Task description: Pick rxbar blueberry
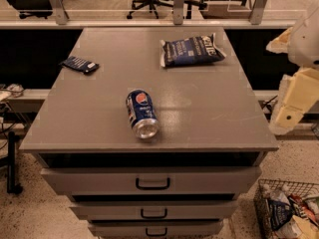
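Observation:
The rxbar blueberry (79, 64) is a small flat dark navy bar lying near the left edge of the grey cabinet top (199, 113). My gripper (294, 101) hangs at the far right, beside the cabinet's right edge and off the top, far from the bar. It holds nothing that I can see.
A puffy blue chip bag (191, 50) lies at the back right of the top. A blue Pepsi can (141, 113) lies on its side near the front middle. Drawers (152, 182) are below. A wire basket (289, 210) with packets stands on the floor at right. Office chairs stand behind a rail.

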